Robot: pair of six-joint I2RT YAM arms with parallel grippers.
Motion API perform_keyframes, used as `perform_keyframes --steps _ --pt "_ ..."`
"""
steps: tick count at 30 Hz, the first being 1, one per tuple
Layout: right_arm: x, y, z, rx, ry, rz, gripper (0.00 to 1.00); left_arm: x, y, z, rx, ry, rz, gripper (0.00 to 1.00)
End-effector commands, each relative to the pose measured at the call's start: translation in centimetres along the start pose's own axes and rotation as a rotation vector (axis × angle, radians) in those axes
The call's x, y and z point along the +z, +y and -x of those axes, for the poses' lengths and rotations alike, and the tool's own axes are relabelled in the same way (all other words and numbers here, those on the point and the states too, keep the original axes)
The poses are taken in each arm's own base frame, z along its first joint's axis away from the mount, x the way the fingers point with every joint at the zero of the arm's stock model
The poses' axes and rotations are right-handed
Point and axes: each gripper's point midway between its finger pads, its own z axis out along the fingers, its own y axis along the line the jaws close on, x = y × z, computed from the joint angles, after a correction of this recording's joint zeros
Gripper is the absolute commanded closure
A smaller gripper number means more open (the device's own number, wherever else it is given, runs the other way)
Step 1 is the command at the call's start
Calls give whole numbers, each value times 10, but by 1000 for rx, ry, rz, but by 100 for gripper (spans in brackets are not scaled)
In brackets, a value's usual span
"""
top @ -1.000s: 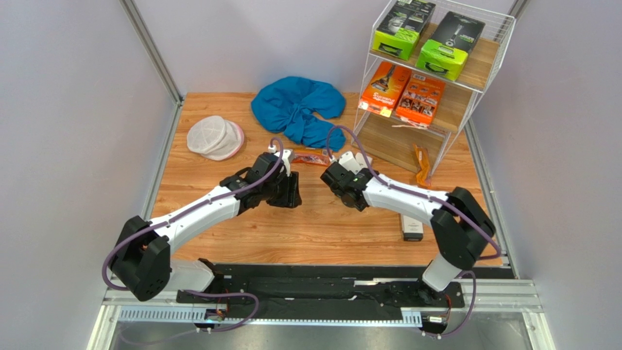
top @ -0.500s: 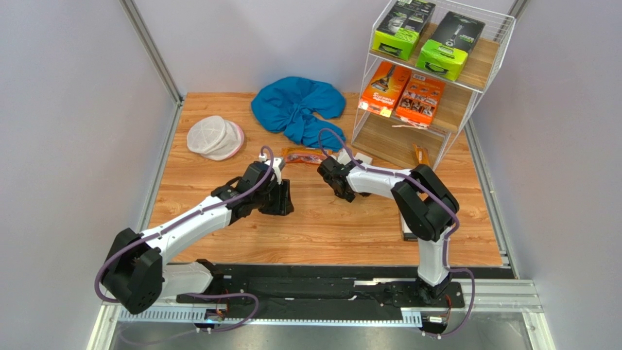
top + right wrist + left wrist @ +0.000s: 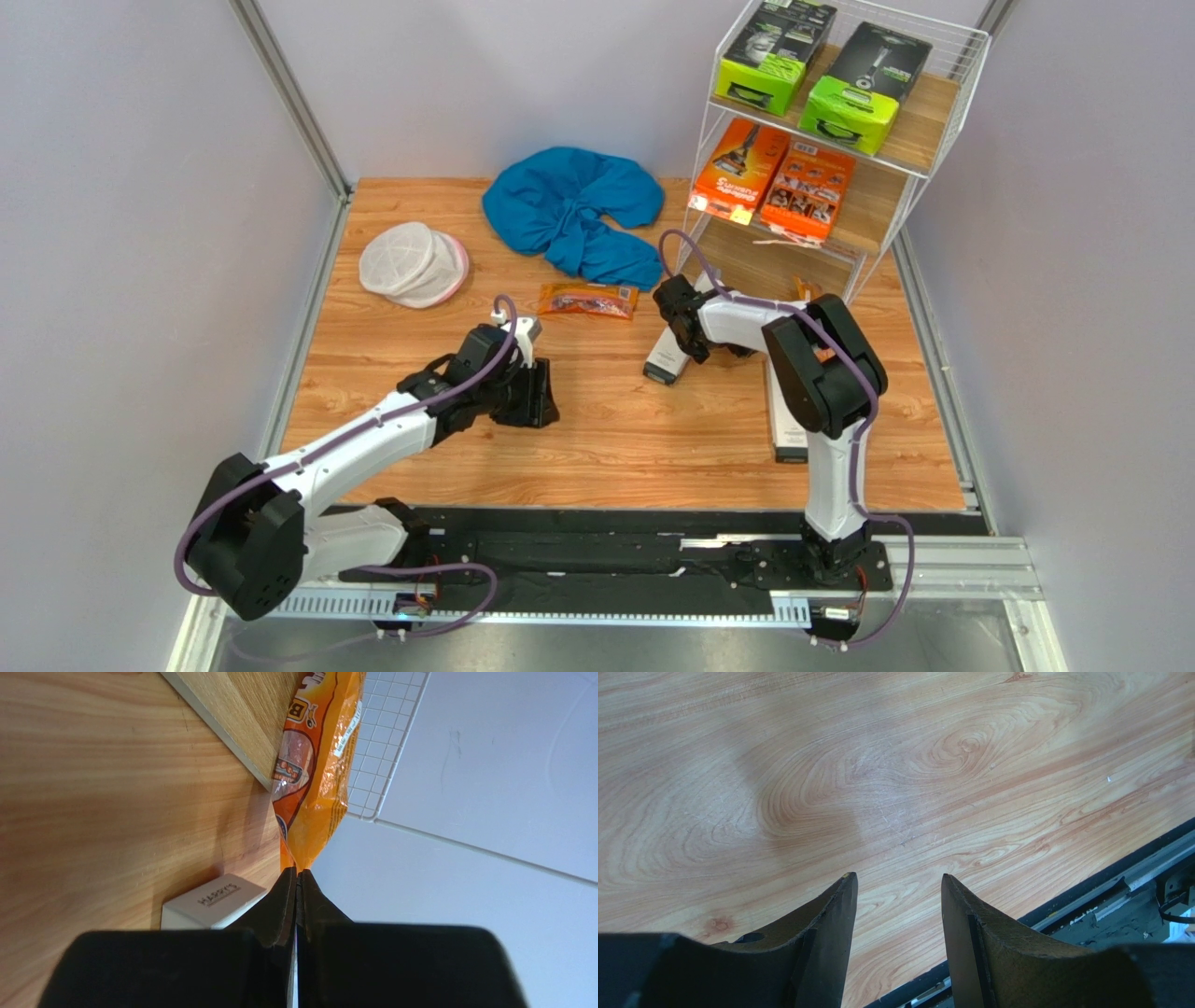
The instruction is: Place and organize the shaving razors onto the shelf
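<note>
The shelf (image 3: 751, 273) stands at the far right corner of the table (image 3: 617, 448). Its top tier carries two lime-green boxes (image 3: 774, 53) side by side, and its middle tier two orange cartons (image 3: 739, 165), also side by side. The lowest board holds an orange bag at its right end.

The orange bag (image 3: 319, 777) of razors lies lengthwise, its near end jutting out over the edge of the shelf's lowest board, by the wire side. In the right wrist view the right claw (image 3: 296, 878) has its fingers pressed together, and their tips line up with the bag's lower edge. Whether any film is caught between them cannot be told.

A slim white box (image 3: 669, 353) lies on the table just in front of the shelf's left front corner. A second white box (image 3: 791, 431) lies further out in front of the shelf, partly under the right arm. An orange bag (image 3: 589, 298) of disposables lies flat to the left of the shelf.

The left claw (image 3: 898, 878) hangs over bare wood well to the left of the shelf, towards the near edge, its fingers spread with nothing between them.

A blue cloth (image 3: 572, 210) lies just left of the shelf at the far edge, and a white mesh pouch (image 3: 411, 263) lies further left again
</note>
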Motion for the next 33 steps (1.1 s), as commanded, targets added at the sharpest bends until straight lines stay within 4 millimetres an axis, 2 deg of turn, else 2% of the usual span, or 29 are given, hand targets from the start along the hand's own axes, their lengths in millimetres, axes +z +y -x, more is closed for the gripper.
perform_keyframes --steps 1,16,28,33 --pt "12 -11 13 13 14 -40 100 -6 -9 10 6 -54 -55 44" --pt "55 -10 4 19 121 -12 100 -10 -11 6 -4 -59 -76 44" --pt "77 -12 7 56 159 6 100 -13 -12 3 -11 -60 -86 45" --pt "82 -15 18 75 154 3 100 -14 -14 3 -12 -57 -95 45"
